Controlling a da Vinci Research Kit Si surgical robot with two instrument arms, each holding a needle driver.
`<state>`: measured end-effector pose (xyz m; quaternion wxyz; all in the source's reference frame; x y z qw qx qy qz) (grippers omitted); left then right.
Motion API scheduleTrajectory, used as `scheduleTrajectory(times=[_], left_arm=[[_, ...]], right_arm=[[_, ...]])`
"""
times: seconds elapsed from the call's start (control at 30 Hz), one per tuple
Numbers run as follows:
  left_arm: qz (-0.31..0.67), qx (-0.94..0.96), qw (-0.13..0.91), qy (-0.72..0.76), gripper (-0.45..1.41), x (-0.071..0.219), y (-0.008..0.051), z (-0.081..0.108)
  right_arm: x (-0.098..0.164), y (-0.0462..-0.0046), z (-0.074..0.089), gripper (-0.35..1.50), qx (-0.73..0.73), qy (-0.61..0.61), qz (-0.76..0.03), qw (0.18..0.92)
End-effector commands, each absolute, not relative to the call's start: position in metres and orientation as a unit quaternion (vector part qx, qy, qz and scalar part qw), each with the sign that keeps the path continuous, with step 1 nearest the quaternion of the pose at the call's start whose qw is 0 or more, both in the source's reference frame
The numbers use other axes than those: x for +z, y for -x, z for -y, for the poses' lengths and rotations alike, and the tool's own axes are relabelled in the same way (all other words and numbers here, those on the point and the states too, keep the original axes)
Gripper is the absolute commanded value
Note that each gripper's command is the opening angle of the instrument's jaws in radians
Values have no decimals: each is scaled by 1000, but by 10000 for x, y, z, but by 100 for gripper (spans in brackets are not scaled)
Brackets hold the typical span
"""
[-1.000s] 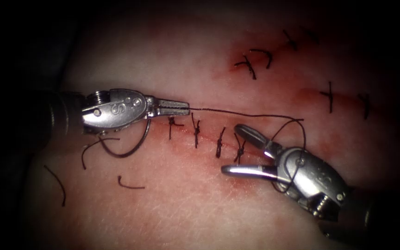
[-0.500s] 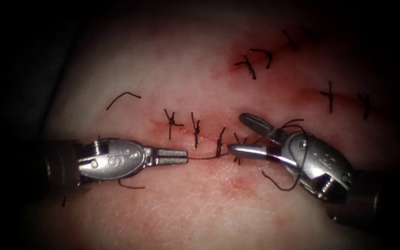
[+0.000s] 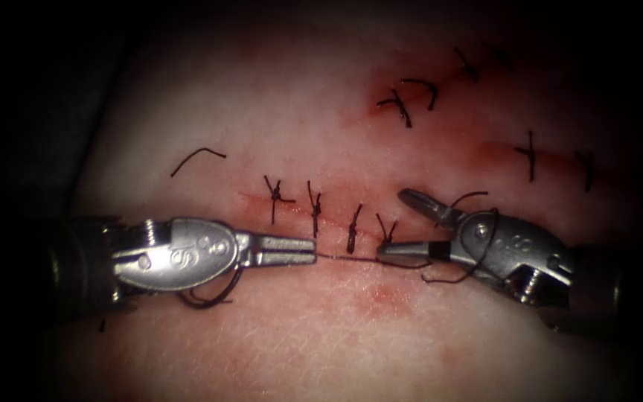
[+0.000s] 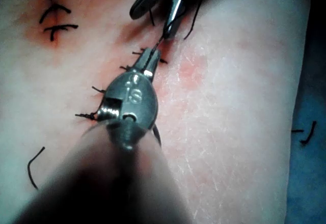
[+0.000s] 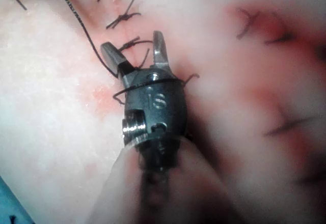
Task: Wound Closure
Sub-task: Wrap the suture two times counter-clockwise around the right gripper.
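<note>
Where the thread runs taut between the two tools, it lies just below the row of stitches on the cut, close over the tissue. One end is clamped in the closed jaws of the left tool. From there it passes rightward to the lower jaw of the right tool, whose jaws stand wide apart with nothing gripped between them; loops of thread are wound round that tool's wrist (seen plainly in the right wrist view, where a strand crosses the tool body). A dark curve shows beneath the left tool's body. A loose cut end lies on the tissue above the left tool. Red fluid stains the tissue below the taut strand.
</note>
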<state>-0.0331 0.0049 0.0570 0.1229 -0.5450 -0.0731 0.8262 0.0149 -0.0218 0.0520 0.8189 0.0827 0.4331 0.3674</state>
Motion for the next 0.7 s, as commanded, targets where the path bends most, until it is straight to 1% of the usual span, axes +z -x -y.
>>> scheduleTrajectory(times=[0.03, 0.13, 0.4, 0.6, 0.7], left_arm=[[72, 826, 121, 546, -45, 575, 339, -52], [73, 823, 119, 551, -45, 574, 349, -67], [84, 821, 103, 555, -45, 603, 392, -95], [69, 829, 105, 544, -45, 652, 408, -107], [69, 837, 112, 532, -45, 675, 408, -103]], right_arm=[[525, -158, 227, 93, 356, -95, -429, 825], [524, -161, 234, 91, 328, -115, -429, 834], [523, -167, 234, 93, 280, -149, -483, 816], [520, -169, 232, 91, 267, -138, -569, 766], [514, -167, 229, 91, 280, -112, -628, 718]])
